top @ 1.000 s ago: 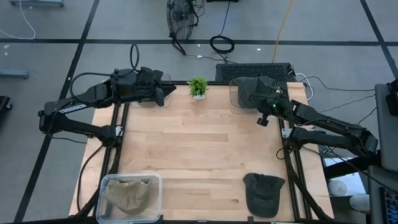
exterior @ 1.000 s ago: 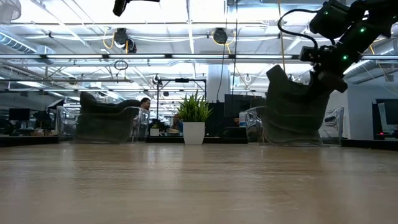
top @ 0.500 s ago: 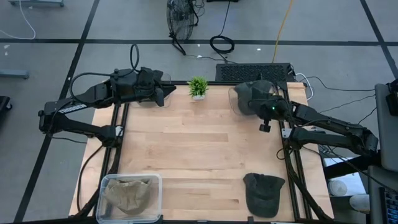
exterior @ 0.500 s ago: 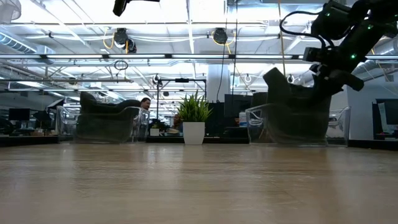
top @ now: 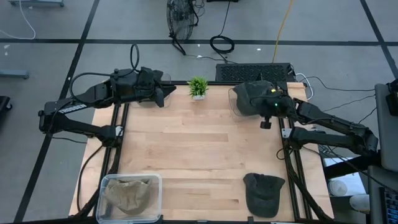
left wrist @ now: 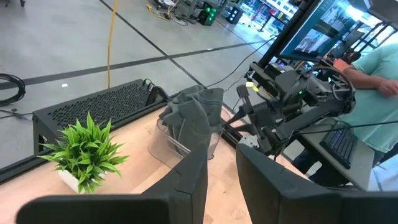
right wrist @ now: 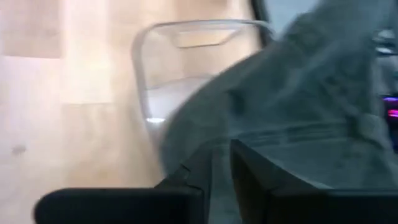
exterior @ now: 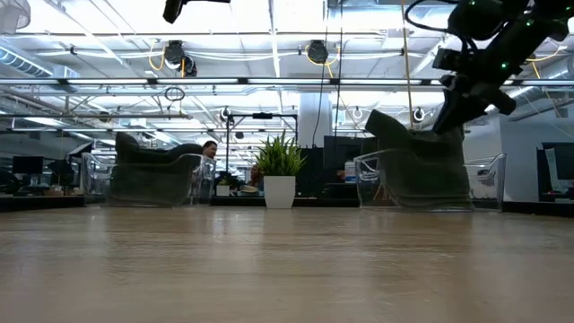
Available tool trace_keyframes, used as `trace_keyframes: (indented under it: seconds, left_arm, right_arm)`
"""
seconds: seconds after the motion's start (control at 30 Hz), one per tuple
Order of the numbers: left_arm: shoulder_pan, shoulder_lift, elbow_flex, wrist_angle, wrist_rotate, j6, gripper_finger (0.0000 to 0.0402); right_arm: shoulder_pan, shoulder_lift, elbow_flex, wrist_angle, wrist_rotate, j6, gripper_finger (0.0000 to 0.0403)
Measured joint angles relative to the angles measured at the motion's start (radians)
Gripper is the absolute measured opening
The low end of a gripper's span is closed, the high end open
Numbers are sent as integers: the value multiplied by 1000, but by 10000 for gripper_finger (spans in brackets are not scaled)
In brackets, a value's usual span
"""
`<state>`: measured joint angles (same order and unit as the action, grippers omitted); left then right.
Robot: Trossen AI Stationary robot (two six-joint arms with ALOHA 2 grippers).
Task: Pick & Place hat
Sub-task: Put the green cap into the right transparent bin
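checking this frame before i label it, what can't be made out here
- Right claw: whether it has let go of the dark hat over the clear bin; the right wrist view is blurred and the hat fills about half of it.
- Left claw: its fingertips blend into the dark arm in the high view.
- Clear bin at the near left: its crumpled tan contents cannot be identified.
- Person in the low view: too small.

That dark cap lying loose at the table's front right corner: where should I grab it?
Probably by the soft rounded crown, coming straight down from above. The cap lies flat on the bare table, outside any bin, so its top is open, while its low edges likely offer little to pinch from the side.
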<state>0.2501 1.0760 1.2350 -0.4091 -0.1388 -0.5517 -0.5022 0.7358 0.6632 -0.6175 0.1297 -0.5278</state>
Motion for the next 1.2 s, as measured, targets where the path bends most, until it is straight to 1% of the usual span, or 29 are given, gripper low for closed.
trace_keyframes:
  seconds: [0.07,0.17,0.23,0.3,0.37,0.4,0.47,0.6,0.67,0.77,0.87,0.97,1.03,1.1,1.2]
  left_arm:
    - [0,0,0,0,0,0,93]
    - [0,0,0,0,0,0,93]
    - [0,0,0,0,0,-1,93]
    - [0,0,0,0,0,-2,93]
    - [0,0,0,1,0,-9,93]
    - [0,0,0,1,0,-15,93]
    - [0,0,0,1,2,-31,93]
    - [0,0,0,2,8,-37,93]
    - [0,0,0,2,1,-32,93]
    - [0,3,0,14,-61,-26,93]
    - [0,11,0,59,-110,-30,93]
    - [1,16,1,120,-116,-18,93]
    - [4,19,1,135,-110,-18,93]
    - [10,21,1,139,-107,-8,93]
    - [28,19,1,149,-88,34,93]
  right_arm:
    - [0,11,0,-31,-27,1,69]
    - [0,32,0,-68,-6,0,96]
    - [0,32,0,-57,27,-1,113]
    - [0,29,0,-34,32,-8,129]
    - [0,15,0,-2,45,26,140]
    - [0,5,0,26,59,67,143]
    - [0,-17,11,79,83,205,147]
    - [0,-47,37,219,84,546,144]
    - [0,-43,37,245,79,661,140]
    - [0,-2,37,259,85,777,136]
    - [0,53,35,278,142,881,135]
    - [-2,99,35,314,173,1018,135]
    - [-2,126,43,291,182,1102,135]
    - [-2,149,52,263,180,1145,135]
    - [-2,169,52,239,180,1154,135]
